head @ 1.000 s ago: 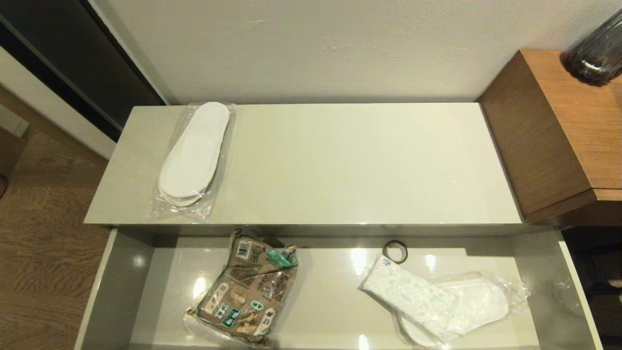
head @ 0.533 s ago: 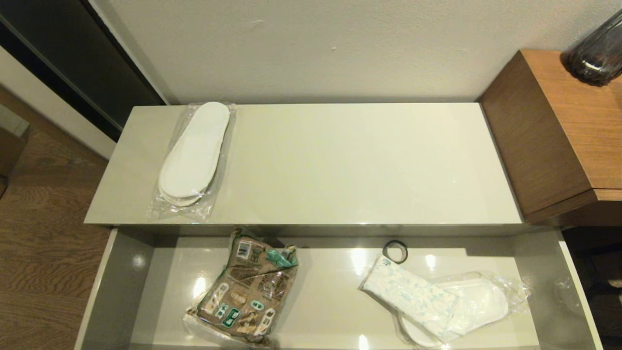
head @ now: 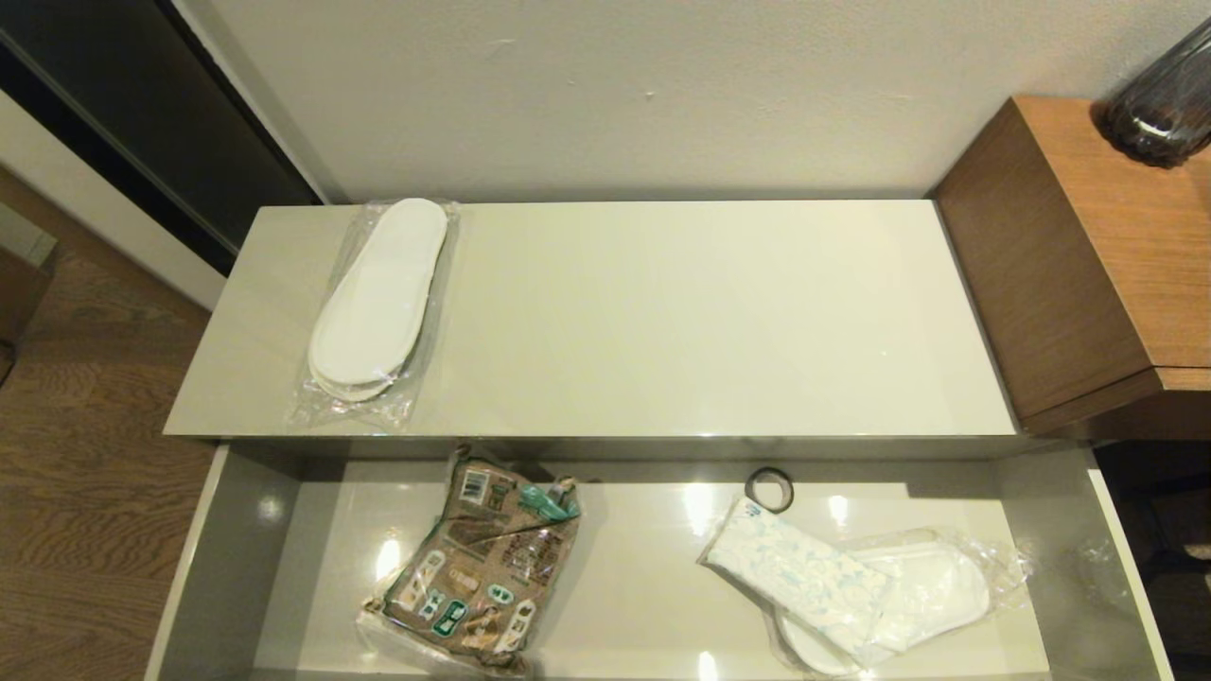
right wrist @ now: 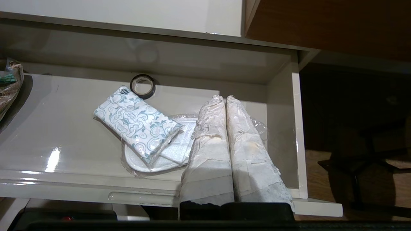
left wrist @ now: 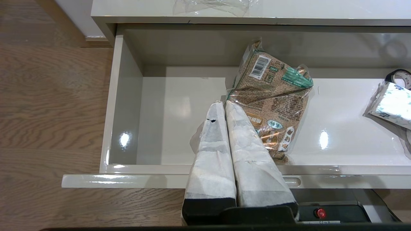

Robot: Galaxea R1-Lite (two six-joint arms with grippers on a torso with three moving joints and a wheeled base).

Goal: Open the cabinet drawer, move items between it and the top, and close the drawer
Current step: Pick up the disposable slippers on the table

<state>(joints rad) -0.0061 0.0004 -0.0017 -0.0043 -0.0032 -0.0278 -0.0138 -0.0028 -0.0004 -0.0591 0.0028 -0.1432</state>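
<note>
Across the last second nothing in the wide glossy grey-beige cabinet drawer [head: 236, 558] shifts: it stands pulled open, holding the small black tape roll [head: 769, 489], the white swirl-printed tissue pack [head: 799, 577] lying on bagged white slippers [head: 932, 591], and a brown printed snack bag [head: 478, 567]. Another bagged pair of flat white slippers [head: 378, 303] lies on the long glossy cream top [head: 700, 312]. The left gripper [left wrist: 224, 106] and right gripper [right wrist: 223, 100] both hover empty, fingers pressed together, in front of the drawer, so the transfers look finished or paused, with closing yet to come

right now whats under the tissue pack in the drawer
The tissue pack lies across bagged white slippers, hiding part of them. Black tape roll sits beside it, in the open drawer.
</note>
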